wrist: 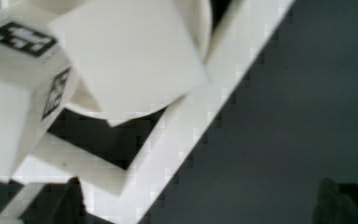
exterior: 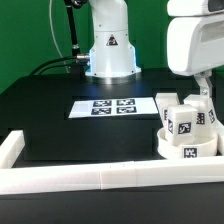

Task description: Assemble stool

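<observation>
Arm (exterior: 195, 40) lowered over stool seat (exterior: 186, 150) and tagged legs (exterior: 185, 122) at exterior view's right; jaws open. Tags unreadable.

The black table (exterior: 40, 115) carries the flat white marker board (exterior: 112, 107) near its middle, a long white border rail (exterior: 90, 178) along its near edge, and the round white plastic seat (exterior: 187, 150) at the exterior view's right.

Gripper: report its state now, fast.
Gripper: in view above the white plastic tagged stool leg, open and holding nothing.
</observation>
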{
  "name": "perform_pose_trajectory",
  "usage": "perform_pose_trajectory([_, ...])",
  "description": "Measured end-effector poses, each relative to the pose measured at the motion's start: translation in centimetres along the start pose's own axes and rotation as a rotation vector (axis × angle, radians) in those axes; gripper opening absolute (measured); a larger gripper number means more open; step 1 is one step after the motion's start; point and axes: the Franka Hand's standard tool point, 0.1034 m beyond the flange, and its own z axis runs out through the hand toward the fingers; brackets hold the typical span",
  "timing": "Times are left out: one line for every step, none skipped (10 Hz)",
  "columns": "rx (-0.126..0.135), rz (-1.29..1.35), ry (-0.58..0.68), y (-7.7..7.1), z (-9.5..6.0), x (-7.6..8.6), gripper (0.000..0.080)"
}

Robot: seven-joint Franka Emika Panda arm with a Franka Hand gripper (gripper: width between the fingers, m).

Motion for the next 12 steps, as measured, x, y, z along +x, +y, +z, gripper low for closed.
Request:
perform_pose_trajectory([-0.012,-0.042,0.004,-0.1,0.4,-0.2,0.0649])
perform_pose_trajectory([-0.01,-0.019,0.0,-0.5,0.8,-0.4,0.0649])
perform_pose_trajectory([-0.021,-0.027,0.009,-0.5,1.1,-0.4,0.0649])
perform_pose_trajectory([-0.022,-0.021,0.002,-0.1,1.9,-0.9,0.0649])
perform_pose_trajectory([-0.021,-0.024,-0.002,0.2,2.0,-1.2,0.0649])
perform_pose_trajectory([-0.021,-0.029,-0.006,0.3,2.1,-1.4,0.0649])
perform_pose_trajectory([-0.023,-0.042,-0.014,0.4,2.3,-1.6,0.0649])
perform_pose_trajectory([-0.025,-0.049,-0.019,0.3,2.3,-1.7,0.0649])
perform_pose_trajectory([-0.028,-0.068,-0.036,0.3,2.4,-1.9,0.0649])
perform_pose_trajectory([-0.031,-0.077,-0.044,0.3,2.6,-2.2,0.0649])
perform_pose_trajectory([-0.027,-0.078,-0.054,0.1,3.1,-2.6,0.052])
perform_pose_trajectory([-0.03,-0.086,-0.067,0.1,3.3,-2.8,0.052])
